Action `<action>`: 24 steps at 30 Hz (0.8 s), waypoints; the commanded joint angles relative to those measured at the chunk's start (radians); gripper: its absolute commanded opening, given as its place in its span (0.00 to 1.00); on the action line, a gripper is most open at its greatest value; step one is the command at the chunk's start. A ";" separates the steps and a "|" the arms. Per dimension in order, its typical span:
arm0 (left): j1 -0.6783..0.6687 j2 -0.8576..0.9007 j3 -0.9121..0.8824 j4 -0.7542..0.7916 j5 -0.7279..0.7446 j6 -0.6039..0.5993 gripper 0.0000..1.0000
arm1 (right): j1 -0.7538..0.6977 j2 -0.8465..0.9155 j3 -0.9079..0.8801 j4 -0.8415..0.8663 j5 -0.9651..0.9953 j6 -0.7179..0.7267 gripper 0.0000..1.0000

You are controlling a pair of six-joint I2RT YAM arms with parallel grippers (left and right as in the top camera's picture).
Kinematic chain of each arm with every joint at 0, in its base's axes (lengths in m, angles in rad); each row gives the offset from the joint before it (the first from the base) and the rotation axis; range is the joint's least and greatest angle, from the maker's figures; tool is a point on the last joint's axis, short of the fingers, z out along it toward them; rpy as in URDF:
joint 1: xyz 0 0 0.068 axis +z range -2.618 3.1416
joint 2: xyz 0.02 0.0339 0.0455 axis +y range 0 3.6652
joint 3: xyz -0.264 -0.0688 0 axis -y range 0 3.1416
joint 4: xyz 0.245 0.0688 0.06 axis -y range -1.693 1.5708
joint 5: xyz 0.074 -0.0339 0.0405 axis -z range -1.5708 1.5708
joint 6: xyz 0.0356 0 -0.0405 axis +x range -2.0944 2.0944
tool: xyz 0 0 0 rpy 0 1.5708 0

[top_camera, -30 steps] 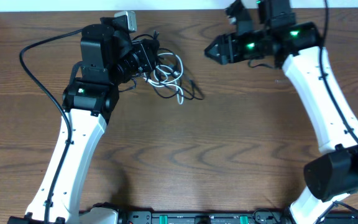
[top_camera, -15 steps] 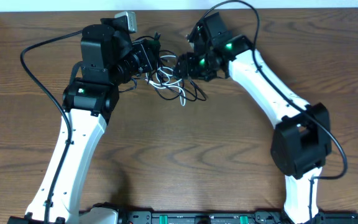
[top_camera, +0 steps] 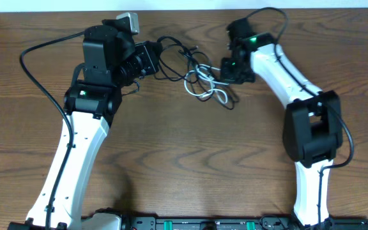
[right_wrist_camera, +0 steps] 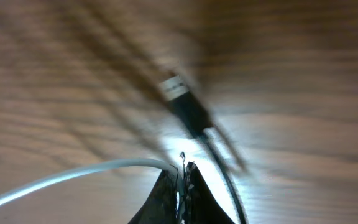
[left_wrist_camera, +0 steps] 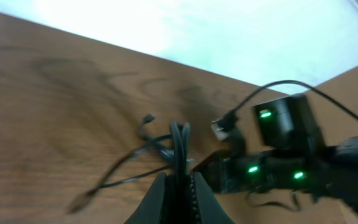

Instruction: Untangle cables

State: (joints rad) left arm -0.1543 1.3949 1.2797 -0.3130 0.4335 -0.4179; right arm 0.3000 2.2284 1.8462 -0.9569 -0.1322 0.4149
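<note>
**UNTANGLING: SEPARATING PULL IN HAND, KNOT NOT YET FREED**

Judged to be partway through the pull-apart step, with a hold taken on each side and the snarl unresolved.

Found the left gripper pinched tight on strands of the black cable. Confirmed in the left wrist view by dark cord rising from between closed fingers.

Found the right gripper likewise closed down to nothing, apparently nipping the white cable at its very tip. Seen in the right wrist view as a pale cord ending at the shut fingertips, though badly blurred. Noted a black plug just beyond them.

Located the tangle on the table toward the far edge, between the two grippers and nearer the right one. White loops threaded through black, spread out but crossing.

Pose: left arm reaching forward, wrist turned inward toward the centre. Right arm stretched up from the near right corner and bent leftward, gripper low over the wood, pointing at the knot.

Next move, as judged: draw the grippers further apart slowly, watching for cinching instead of loosening. Regrip nearer a crossing if needed. Risk of a thin cord slipping free.
</note>
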 commanded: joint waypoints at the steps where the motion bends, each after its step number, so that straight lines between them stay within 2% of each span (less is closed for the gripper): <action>1: 0.048 -0.018 0.029 -0.060 -0.174 0.024 0.07 | -0.105 0.001 0.016 -0.010 0.081 -0.107 0.01; 8: 0.066 0.008 0.028 -0.234 -0.448 0.105 0.07 | -0.312 -0.002 0.274 -0.189 0.075 -0.237 0.01; 14: 0.066 0.057 0.027 -0.248 -0.454 0.138 0.07 | -0.417 -0.002 0.444 -0.299 0.076 -0.244 0.01; 16: 0.066 0.082 0.028 -0.252 -0.454 0.138 0.07 | -0.444 -0.002 0.478 -0.339 -0.034 -0.325 0.01; 21: 0.066 0.117 0.027 -0.251 -0.446 0.137 0.07 | -0.437 -0.002 0.484 -0.391 -0.110 -0.372 0.01; 24: 0.066 0.120 0.027 -0.249 -0.391 0.167 0.07 | -0.406 -0.002 0.484 -0.399 -0.123 -0.373 0.01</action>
State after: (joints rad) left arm -0.0933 1.5116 1.2797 -0.5625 0.0048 -0.2890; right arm -0.1379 2.2307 2.3104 -1.3502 -0.2066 0.0769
